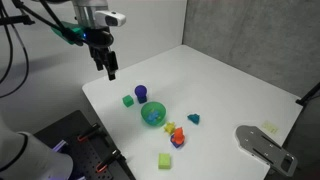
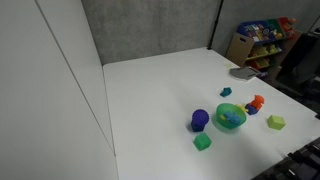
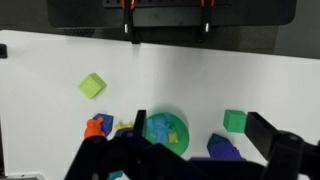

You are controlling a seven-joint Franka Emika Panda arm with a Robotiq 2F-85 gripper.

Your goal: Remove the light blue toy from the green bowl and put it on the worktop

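worktop (image 1: 230, 85): white, flat, looking smooth, giving lots of free room | gripper (image 1: 107, 70): hanging high, off to the side, fingers spread wide, holding nothing | bowl (image 1: 144, 112): sitting among blocks (image 1: 141, 93) | toy (image 3: 160, 130): lying inside the bowl, probably being light, hard, slippery; pinching its sides from above seems best

Lighting even and diffuse. The worktop (image 1: 230, 90) bright, close to washed-out in both exterior views; cast shadows faint and soft. All frames low-resolution and soft; wrist view's near edge dark, out of focus
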